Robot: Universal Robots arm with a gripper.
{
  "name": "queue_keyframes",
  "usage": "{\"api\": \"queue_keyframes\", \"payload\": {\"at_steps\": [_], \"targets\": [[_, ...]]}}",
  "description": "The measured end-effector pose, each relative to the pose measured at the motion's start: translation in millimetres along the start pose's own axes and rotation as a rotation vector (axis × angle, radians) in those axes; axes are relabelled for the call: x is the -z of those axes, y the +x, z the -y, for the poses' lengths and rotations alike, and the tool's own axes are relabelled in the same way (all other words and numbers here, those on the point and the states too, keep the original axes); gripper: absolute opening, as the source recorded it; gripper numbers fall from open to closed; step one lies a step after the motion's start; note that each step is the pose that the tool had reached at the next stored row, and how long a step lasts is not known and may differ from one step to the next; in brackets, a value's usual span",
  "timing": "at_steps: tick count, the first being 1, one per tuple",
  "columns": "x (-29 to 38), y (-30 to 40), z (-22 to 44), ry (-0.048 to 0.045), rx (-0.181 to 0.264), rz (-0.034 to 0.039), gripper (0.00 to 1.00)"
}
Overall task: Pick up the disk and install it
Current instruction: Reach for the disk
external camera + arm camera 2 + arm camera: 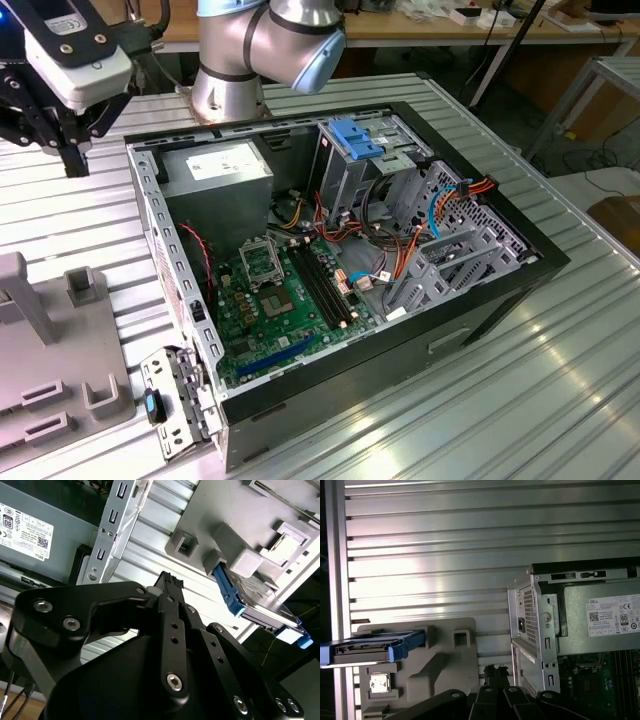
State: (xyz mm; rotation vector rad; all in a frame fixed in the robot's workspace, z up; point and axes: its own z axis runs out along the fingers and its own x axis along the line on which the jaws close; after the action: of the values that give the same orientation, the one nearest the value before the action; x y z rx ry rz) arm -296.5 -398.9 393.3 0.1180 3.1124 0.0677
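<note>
Ribbed aluminium table (560,400): computer case (480,320), disk (365,649) on grey fixture (445,670); benches (430,30) behind.

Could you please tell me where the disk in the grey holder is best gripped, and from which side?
Probably across its two broad faces, midway between the blue rail ends, coming down from above. In the first wrist view the disk stands on edge in the grey holder, its thin edge facing the camera, offering a narrow width.
</note>
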Motion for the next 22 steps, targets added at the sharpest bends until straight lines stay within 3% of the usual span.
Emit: {"api": "queue_keyframes", "payload": {"at_steps": [15,22], "targets": [[0.9,31.6,2.4,0.0001,0.000,-0.0001,0.11],[1.5,50.8,3.8,0.0001,0.000,-0.0001,0.11]]}}
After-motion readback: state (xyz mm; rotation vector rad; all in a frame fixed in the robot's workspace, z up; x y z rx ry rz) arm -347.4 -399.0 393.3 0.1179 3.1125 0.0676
